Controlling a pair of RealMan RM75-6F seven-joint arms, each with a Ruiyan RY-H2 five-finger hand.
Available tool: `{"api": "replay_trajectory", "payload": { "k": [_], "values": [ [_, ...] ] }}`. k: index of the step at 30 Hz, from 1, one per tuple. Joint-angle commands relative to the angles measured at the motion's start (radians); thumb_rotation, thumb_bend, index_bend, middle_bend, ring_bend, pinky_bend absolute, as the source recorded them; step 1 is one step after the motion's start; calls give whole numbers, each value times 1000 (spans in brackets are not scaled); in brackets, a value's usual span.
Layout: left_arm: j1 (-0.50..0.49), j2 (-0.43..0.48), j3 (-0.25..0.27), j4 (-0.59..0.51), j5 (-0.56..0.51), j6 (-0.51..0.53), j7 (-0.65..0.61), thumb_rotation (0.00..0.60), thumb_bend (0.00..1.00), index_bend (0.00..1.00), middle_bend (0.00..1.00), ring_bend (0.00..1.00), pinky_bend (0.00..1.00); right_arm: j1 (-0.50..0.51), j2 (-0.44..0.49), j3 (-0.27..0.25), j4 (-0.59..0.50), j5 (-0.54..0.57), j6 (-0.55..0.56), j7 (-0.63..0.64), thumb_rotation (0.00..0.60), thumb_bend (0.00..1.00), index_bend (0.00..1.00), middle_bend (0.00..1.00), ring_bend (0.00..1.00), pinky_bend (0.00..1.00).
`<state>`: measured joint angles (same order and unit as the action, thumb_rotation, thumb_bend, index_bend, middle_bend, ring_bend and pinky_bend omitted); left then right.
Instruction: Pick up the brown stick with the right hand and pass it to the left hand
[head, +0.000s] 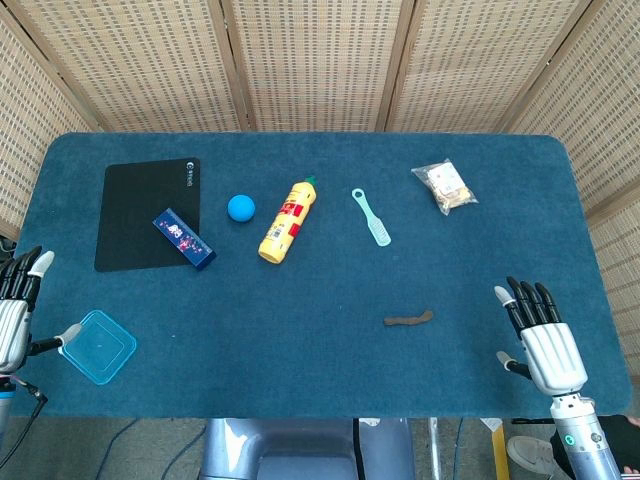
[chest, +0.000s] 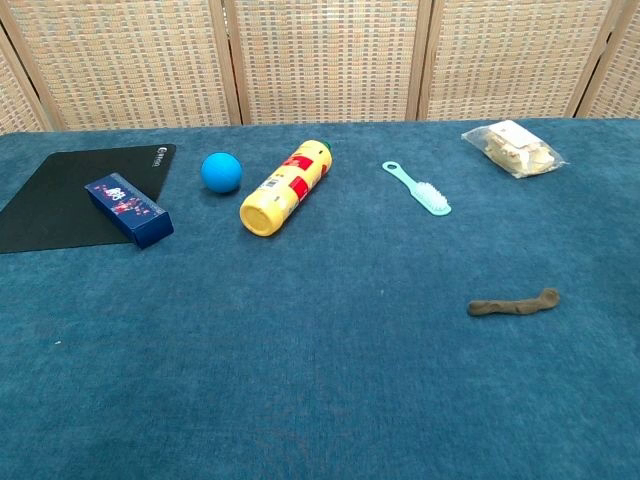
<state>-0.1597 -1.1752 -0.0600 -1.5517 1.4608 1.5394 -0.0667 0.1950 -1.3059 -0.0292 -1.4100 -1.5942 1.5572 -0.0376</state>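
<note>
The brown stick lies flat on the blue table, right of centre, with nothing touching it. My right hand hovers at the table's front right, to the right of the stick, fingers spread and empty. At the far left edge of the head view, my left hand also holds nothing, fingers apart. Neither hand appears in the chest view.
A clear blue lid lies close to my left hand. Farther back are a black mat with a blue box, a blue ball, a yellow bottle, a mint brush and a snack bag.
</note>
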Motion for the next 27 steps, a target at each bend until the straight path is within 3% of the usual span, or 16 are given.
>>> {"api": "replay_trajectory", "payload": {
  "k": [1, 8, 13, 17, 22, 27],
  "values": [
    [1, -1, -2, -1, 2, 1, 2, 600, 0, 0, 0, 0, 0, 0, -4, 3, 5, -6, -5, 4, 600, 0, 4, 0, 0, 0],
    [-5, -12, -13, 8, -3, -18, 20, 600, 0, 0, 0, 0, 0, 66, 6, 14, -32, -38, -105, 17, 600, 0, 48, 0, 0, 0],
    [-13, -19, -21, 11, -10, -36, 35, 600, 0, 0, 0, 0, 0, 180, 33, 50, -117, -33, -269, 53, 600, 1, 173, 0, 0, 0],
    [-14, -22, -27, 12, -18, -41, 44, 600, 0, 0, 0, 0, 0, 281, 45, 98, -188, 35, -436, 118, 600, 118, 310, 0, 0, 0],
    [-15, -25, -34, 18, -29, -51, 46, 600, 0, 0, 0, 0, 0, 372, 17, 160, -188, 151, -586, 82, 600, 220, 380, 0, 0, 0],
    [-18, -28, -38, 30, -42, -66, 42, 600, 0, 0, 0, 0, 0, 412, -22, 177, -166, 254, -672, 27, 600, 267, 437, 0, 0, 0]
  ]
}}
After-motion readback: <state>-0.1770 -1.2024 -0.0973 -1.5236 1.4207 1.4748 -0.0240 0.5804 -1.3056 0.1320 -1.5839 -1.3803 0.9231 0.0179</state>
